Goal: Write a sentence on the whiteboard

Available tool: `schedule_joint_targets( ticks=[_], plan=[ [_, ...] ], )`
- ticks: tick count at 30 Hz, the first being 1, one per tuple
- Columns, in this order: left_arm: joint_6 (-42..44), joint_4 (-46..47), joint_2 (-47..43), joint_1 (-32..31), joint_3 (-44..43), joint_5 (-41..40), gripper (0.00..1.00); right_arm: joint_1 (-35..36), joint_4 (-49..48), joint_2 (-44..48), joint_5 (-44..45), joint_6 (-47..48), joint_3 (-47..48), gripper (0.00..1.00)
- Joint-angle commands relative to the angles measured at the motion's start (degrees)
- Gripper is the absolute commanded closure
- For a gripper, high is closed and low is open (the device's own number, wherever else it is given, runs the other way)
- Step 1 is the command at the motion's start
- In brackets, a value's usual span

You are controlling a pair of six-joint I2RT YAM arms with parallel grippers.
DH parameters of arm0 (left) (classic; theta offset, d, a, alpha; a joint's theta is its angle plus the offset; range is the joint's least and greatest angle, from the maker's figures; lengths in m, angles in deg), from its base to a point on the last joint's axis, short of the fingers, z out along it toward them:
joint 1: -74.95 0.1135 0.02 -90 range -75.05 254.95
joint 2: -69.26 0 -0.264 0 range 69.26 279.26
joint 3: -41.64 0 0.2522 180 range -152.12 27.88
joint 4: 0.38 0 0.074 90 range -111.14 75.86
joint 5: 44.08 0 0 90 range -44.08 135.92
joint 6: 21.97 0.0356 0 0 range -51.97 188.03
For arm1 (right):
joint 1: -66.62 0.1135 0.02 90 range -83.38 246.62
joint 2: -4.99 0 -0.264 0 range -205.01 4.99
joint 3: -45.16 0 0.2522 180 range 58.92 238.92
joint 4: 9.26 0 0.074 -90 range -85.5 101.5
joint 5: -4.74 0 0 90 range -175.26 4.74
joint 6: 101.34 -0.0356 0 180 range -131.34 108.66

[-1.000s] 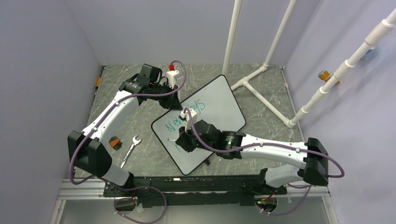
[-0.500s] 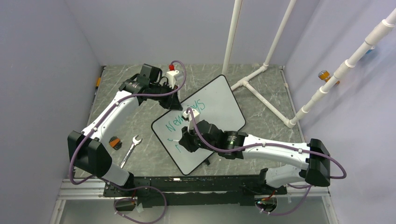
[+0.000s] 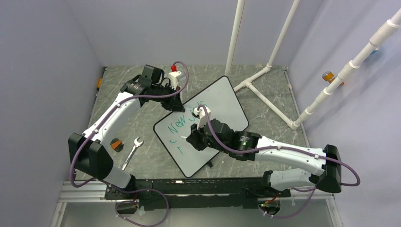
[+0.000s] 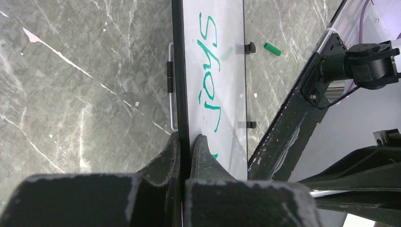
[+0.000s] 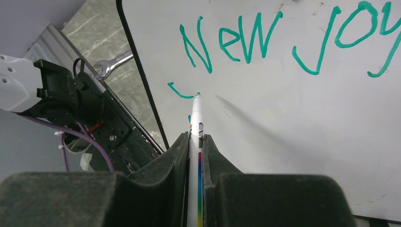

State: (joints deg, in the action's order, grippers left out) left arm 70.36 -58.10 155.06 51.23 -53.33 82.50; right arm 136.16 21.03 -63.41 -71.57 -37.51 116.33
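The whiteboard (image 3: 227, 104) lies tilted on the table, and it also shows in the left wrist view (image 4: 222, 28) and the right wrist view (image 5: 293, 123). The sentence (image 5: 246, 42) so reads "New joys" in green, with "joys" (image 4: 210, 71) in the left wrist view. A short green stroke (image 5: 178, 91) sits below "New". My left gripper (image 4: 185, 139) is shut on the board's black rim at its far left edge (image 3: 176, 101). My right gripper (image 5: 195, 137) is shut on a white marker (image 5: 196, 118) with a rainbow stripe. Its tip hovers over the board beside the short stroke.
A wrench (image 3: 132, 152) and a small orange-black object (image 3: 115, 144) lie left of the board. A white pipe frame (image 3: 265, 71) stands at the back right. A green cap (image 4: 272, 48) lies past the board's clips (image 4: 249, 47).
My right gripper has shifted right and slightly away over the board. The marker tip now hovers below "New". The left arm has not moved.
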Motion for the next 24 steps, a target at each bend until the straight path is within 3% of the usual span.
schedule_joint_targets(
  ticks=[1, 24],
  plan=[
    [6.9, 1.7, -1.0, -1.1, 0.9, -6.6, 1.00, -0.1, -2.1, 1.5, 0.3, -0.8, -1.5, 1.00],
    [6.9, 1.7, -0.7, -1.1, 0.9, -6.7, 1.00, -0.1, -4.6, -2.9, -3.3, -0.9, -2.9, 1.00]
  ],
)
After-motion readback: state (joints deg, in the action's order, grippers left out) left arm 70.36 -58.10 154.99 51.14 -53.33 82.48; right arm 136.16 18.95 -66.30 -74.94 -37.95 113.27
